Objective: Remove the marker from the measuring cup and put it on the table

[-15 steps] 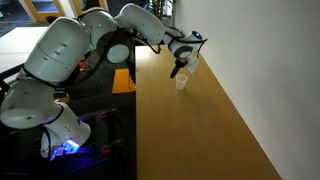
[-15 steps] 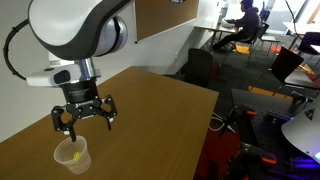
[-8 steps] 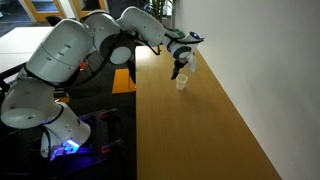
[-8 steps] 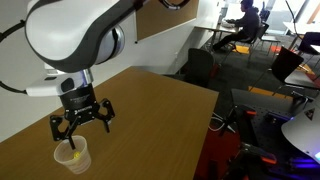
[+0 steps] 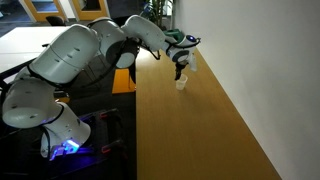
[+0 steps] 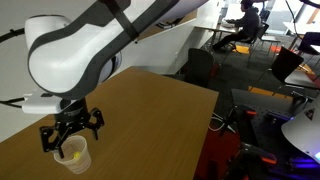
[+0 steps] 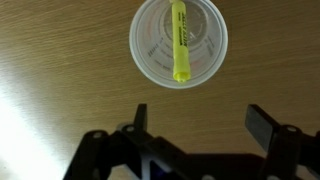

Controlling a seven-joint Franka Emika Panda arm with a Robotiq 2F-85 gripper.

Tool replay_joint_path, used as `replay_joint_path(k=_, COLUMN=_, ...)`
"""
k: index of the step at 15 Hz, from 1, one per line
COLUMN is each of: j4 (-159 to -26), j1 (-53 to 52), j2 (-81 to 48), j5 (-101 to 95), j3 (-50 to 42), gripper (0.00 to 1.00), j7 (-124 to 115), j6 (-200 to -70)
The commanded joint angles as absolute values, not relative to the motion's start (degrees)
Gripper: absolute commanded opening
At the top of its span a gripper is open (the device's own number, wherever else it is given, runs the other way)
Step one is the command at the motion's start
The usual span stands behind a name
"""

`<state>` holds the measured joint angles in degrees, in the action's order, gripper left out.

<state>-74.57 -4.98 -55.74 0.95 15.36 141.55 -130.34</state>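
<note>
The measuring cup point(image 7: 178, 42) is a small translucent whitish cup standing on the brown wooden table point(image 7: 60, 70). The yellow marker point(image 7: 180, 42) lies inside it, leaning across the cup with one end near the rim. The cup also shows in both exterior views point(image 6: 73, 155) point(image 5: 181, 83), with yellow visible inside. My gripper point(image 7: 200, 118) is open and empty, its two dark fingers spread wide just above the cup, which lies a little beyond the fingertips in the wrist view. In an exterior view the gripper point(image 6: 68, 138) hovers directly over the cup's rim.
A white wall point(image 5: 260, 60) runs along the table's far side, close to the cup. The table's edge point(image 6: 200, 120) drops to an office floor with chairs point(image 6: 290, 65) and a seated person point(image 6: 240, 20).
My gripper has moved sideways and down until it is over the cup. The cup and marker have not moved.
</note>
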Motion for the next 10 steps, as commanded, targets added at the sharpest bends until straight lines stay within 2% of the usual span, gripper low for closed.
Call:
replay_joint_path(k=1, j4=-71.25, j1=-8.21, j2=-58.23, j5=-2.93, j3=12.78, gripper=1.0, j7=140.12, j6=-133.96)
replay_joint_path(k=5, j4=-72.83, j1=-10.63, j2=-57.31, j5=-7.54, j3=10.47, gripper=1.0, j7=137.42, j6=-138.63)
replay_joint_path(k=10, j4=-72.65, j1=-10.15, j2=-57.77, j5=-7.83, j3=12.06, gripper=1.0, j7=138.31, j6=-137.48)
